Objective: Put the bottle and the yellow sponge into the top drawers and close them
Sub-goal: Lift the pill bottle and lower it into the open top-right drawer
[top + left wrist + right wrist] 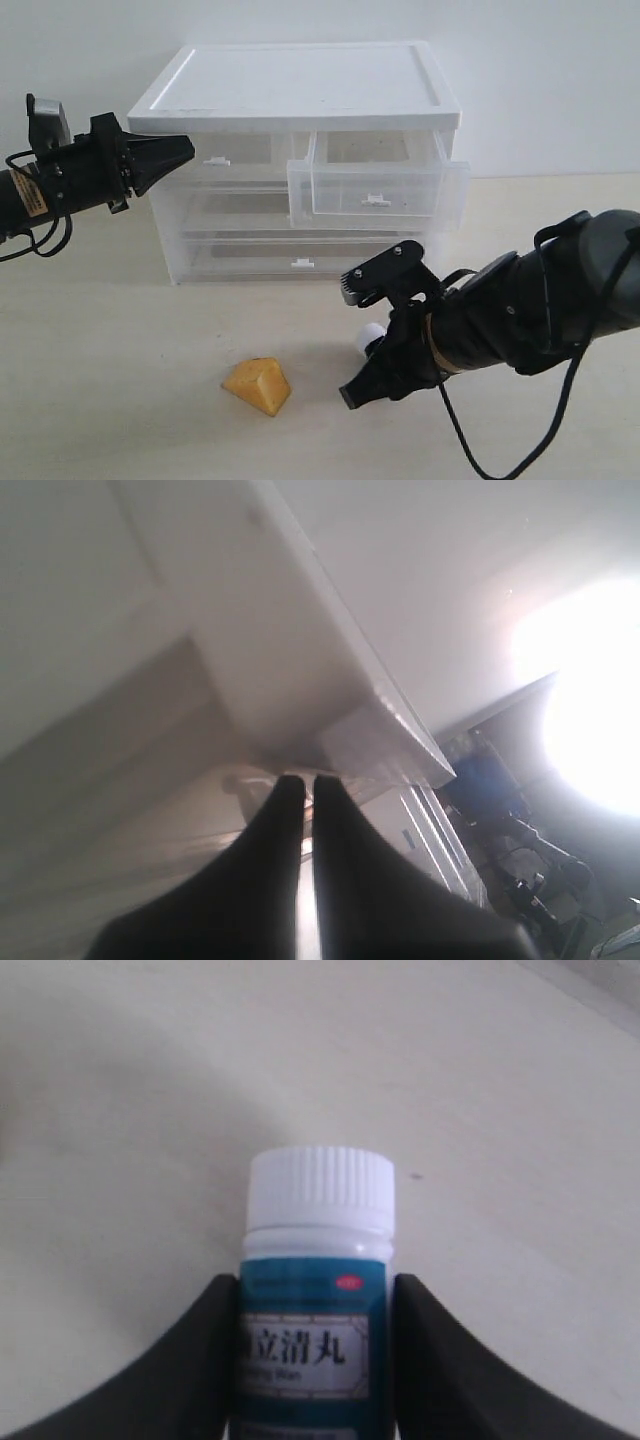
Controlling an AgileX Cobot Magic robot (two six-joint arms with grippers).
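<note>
**Left gripper** (186, 149): black, raised at the left side of the drawer unit, level with the top row. The fingers lie together with only a thin slit between them and hold nothing. The tips point at the top left drawer's front, near its handle but apart from it.

**Drawer unit** (300, 85): translucent plastic with a white lid, standing on the pale table (120, 350) against a white wall.

**Top left drawer** (245, 150): half-width and pushed in flush, with a small white clip handle (215, 160). Its contents cannot be made out.

**Top right drawer** (375, 185): half-width, pulled well out towards the camera and open at the top. It has a white clip handle (376, 200) on its front.

**Full-width drawers**: an upper one (235, 212) and a lower one (300, 258), both shut, below the top row.

**Yellow sponge** (258, 386): an orange-yellow wedge lying on the table in front of the unit, left of the right gripper. It is apart from the gripper and outside every drawer.

**Bottle** (315, 1310): white with a ribbed white cap and a teal label with printed characters. It is clamped between the right gripper's fingers, low over the table in front of the unit. In the exterior view only the cap shows, pointing left. Whether the bottle touches the table cannot be told.

**Right gripper** (351, 342): black, with its fingers pressed against both sides of the bottle's label band.
</note>
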